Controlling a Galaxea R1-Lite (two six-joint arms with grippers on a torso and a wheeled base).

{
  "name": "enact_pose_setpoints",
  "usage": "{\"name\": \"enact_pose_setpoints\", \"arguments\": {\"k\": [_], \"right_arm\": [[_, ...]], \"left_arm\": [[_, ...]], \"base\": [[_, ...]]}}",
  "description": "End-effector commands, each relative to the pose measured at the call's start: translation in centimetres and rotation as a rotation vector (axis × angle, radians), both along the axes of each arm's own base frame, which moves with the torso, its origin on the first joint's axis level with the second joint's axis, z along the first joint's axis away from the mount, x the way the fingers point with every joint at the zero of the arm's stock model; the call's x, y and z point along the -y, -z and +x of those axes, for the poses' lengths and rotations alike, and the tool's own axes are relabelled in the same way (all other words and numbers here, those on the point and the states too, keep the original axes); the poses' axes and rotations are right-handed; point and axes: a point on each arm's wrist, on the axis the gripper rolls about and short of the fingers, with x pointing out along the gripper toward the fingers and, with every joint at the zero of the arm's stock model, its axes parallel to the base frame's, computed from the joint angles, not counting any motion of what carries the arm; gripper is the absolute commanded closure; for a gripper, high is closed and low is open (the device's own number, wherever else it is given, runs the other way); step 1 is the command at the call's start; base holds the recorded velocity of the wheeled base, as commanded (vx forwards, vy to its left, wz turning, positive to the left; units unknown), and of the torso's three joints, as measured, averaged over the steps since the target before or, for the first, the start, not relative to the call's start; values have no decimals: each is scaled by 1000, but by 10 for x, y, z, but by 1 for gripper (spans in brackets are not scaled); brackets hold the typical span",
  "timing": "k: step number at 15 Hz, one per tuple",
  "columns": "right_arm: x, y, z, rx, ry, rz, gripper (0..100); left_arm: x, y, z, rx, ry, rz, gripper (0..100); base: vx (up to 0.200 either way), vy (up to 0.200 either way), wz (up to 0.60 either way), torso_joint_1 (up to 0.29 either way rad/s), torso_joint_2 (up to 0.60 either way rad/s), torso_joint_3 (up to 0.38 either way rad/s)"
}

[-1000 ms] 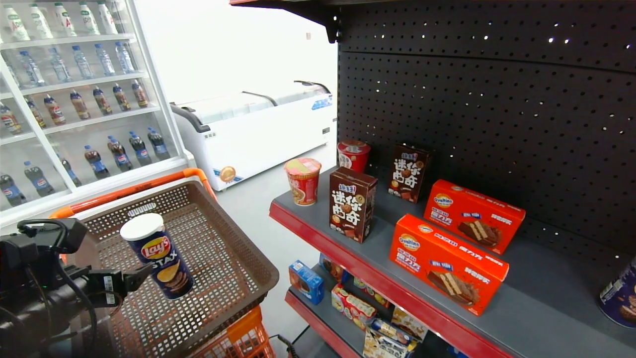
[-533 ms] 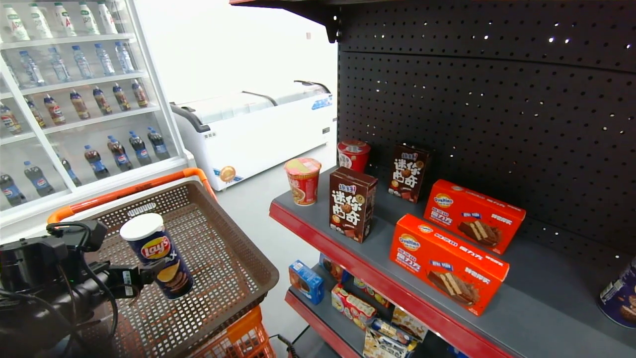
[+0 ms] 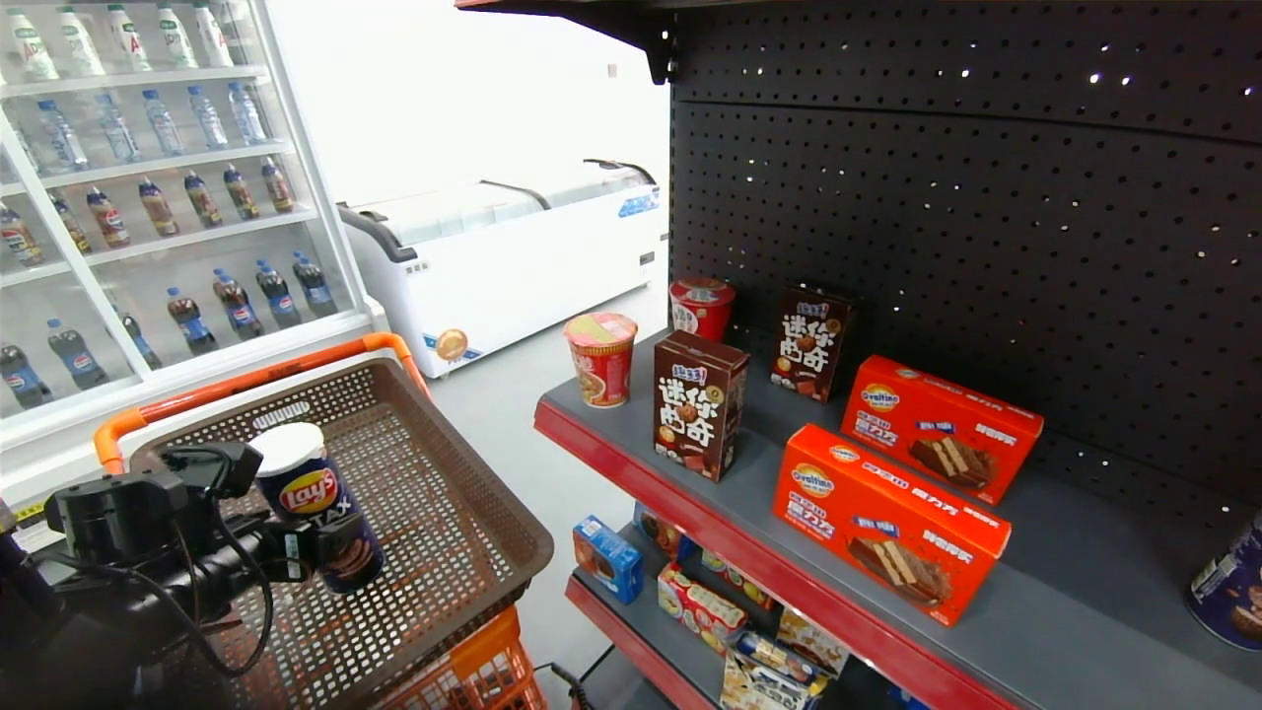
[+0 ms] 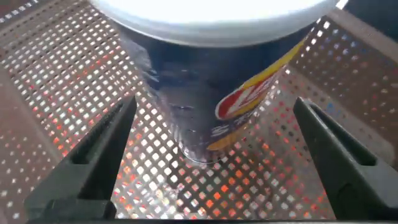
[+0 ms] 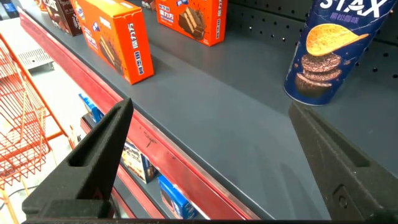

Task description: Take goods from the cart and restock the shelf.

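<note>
Your left gripper (image 4: 214, 109) flanks the dark-blue cylindrical crisp can (image 4: 205, 81) in the brown plastic mesh cart (image 3: 493, 537). It is released and not yet grasping. Lifting and shelving remain.

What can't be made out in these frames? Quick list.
- Head view: lower side of the chip can in the cart basket, covered by the left gripper.
- Head view: second chip can on the shelf, cut by the frame edge; right wrist view crops its top.
- Head view: lower-shelf goods, partly hidden under the shelf lip.
- Head view: cooler bottles, labels too small.
</note>
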Motion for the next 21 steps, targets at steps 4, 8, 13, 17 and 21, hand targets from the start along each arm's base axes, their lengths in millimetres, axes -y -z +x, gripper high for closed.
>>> {"name": "enact_pose_setpoints", "arguments": {"k": [4,8,13,17,21], "right_arm": [[0,0,0,0,-1,0,0],[0,0,0,0,-1,-1,0],[0,0,0,0,-1,0,0],[0,0,0,0,-1,0,0],[0,0,0,0,-1,0,0]], "left_arm": [[-14,16,17,-3,87,8,0],[-18,20,23,1,98,16,0],[-20,21,35,27,126,14,0],[-18,20,36,36,167,-2,100],[-15,20,30,26,170,-5,100]], "base": [[0,0,0,0,0,0],[0,0,0,0,0,0],[0,0,0,0,0,0],[0,0,0,0,0,0],[0,0,0,0,0,0]]}}
